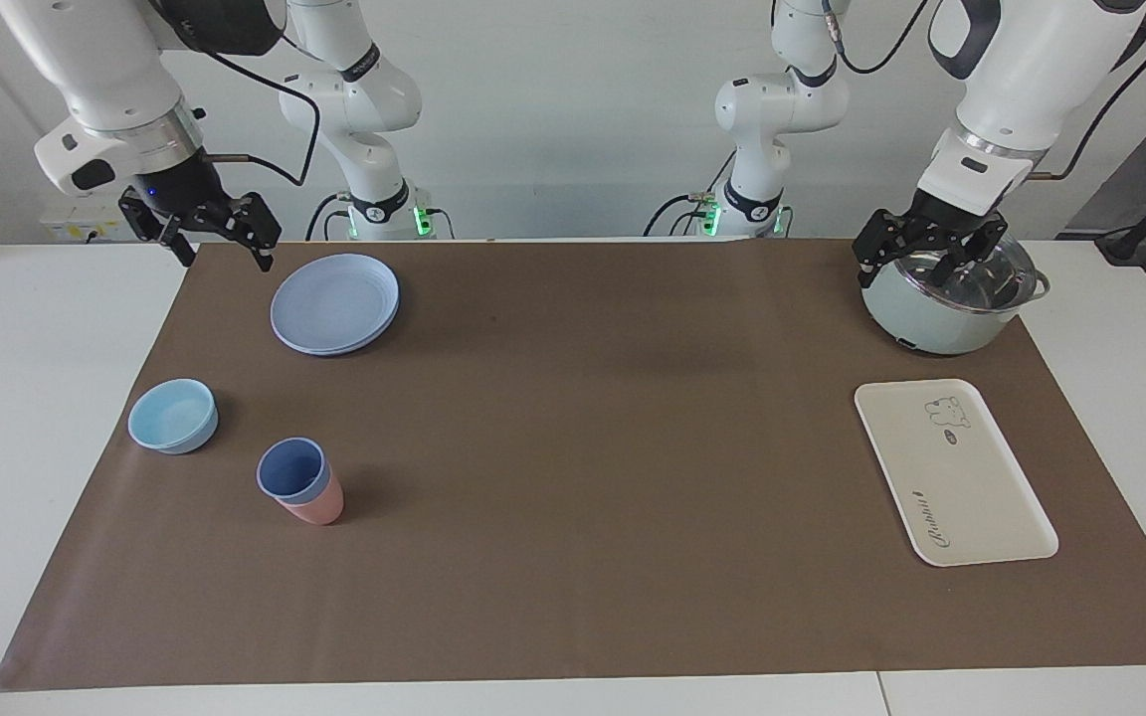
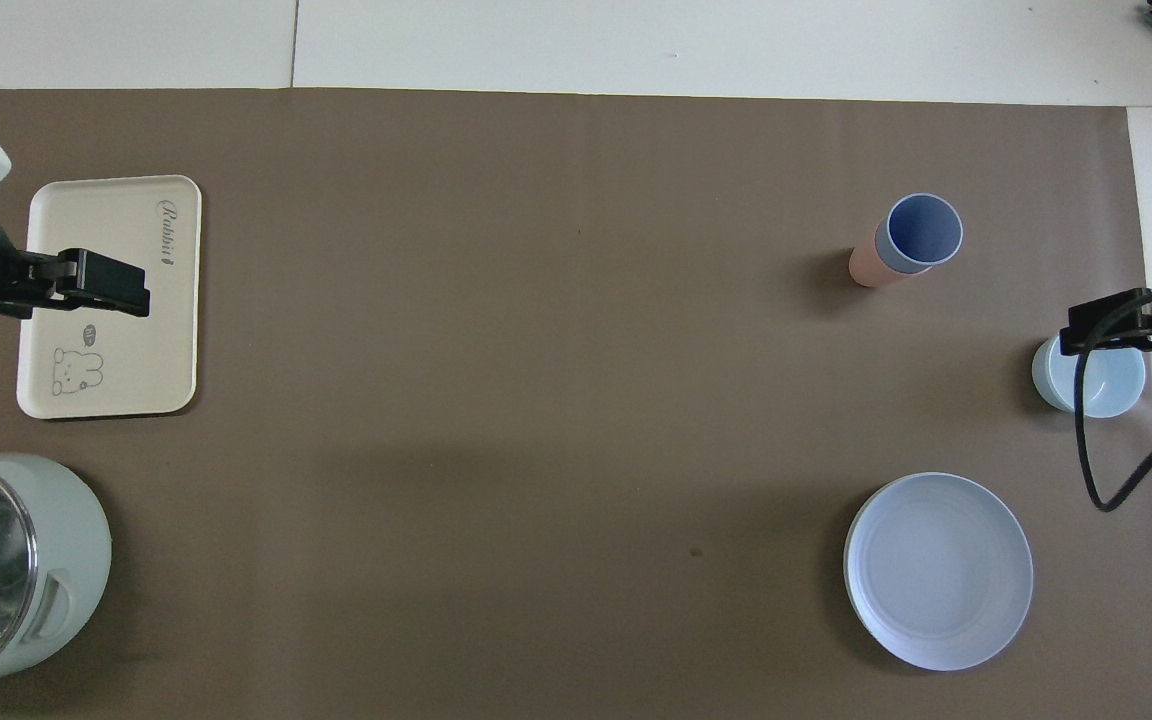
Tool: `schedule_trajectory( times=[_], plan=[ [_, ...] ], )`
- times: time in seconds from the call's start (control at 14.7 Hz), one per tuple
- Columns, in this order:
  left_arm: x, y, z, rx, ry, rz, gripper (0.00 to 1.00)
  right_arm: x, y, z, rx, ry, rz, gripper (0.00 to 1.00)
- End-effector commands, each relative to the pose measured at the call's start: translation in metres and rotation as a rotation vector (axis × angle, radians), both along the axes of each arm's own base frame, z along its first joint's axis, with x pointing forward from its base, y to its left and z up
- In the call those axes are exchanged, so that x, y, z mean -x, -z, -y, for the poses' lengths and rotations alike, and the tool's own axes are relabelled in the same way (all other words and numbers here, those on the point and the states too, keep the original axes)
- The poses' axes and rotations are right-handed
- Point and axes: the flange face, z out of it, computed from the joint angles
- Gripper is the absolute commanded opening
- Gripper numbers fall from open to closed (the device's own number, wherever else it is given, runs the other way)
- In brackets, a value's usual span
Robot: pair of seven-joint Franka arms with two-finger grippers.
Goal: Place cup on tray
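The periwinkle-blue cup (image 1: 292,470) sits nested inside a salmon-pink tumbler (image 1: 317,505) toward the right arm's end of the surface, beside the light-blue bowl (image 1: 173,416) and well apart from the cream tray (image 1: 953,470). Both arms wait raised, the right gripper (image 1: 220,242) by the bowl, the left gripper (image 1: 916,261) by the tray, jaws spread and empty. The right arm is best placed: pinch only the blue rim and lift straight up, so the pink tumbler stays behind. The cup is matte, tapered, handleless.

We see the small periwinkle-blue plastic cup (image 1: 291,469) (image 2: 923,231) upright, nested in a salmon-pink tumbler (image 1: 314,505) (image 2: 868,264), well apart from both arms' jaws. The flat cream-white rectangular tray (image 1: 971,497) (image 2: 121,385), with its bear drawing and cursive lettering, lies bare at the left jaws' end of the counter.
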Motion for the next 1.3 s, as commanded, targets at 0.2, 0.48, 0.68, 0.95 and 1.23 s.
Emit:
schedule_trajectory(
  times=[0.2, 0.48, 0.68, 0.95, 1.23],
  plan=[
    [0.008, -0.004, -0.002, 0.002, 0.012, 0.006, 1.0, 0.008, -0.002, -0.001, -0.008, 0.017, 0.005, 1.0],
    [0.008, -0.004, 0.001, 0.003, 0.023, 0.011, 1.0, 0.01, 0.009, 0.01, -0.021, -0.087, 0.02, 1.0],
    [0.009, -0.002, -0.001, 0.002, 0.021, 0.006, 1.0, 0.013, 0.039, 0.055, -0.112, -0.278, 0.148, 1.0],
    [0.009, 0.001, 0.003, 0.002, 0.021, 0.003, 1.0, 0.003, 0.089, 0.106, -0.165, -0.549, 0.297, 1.0],
    [0.008, 0.002, 0.0, 0.004, 0.019, 0.014, 1.0, -0.014, 0.177, 0.158, -0.348, -0.75, 0.509, 1.0]
  ],
)
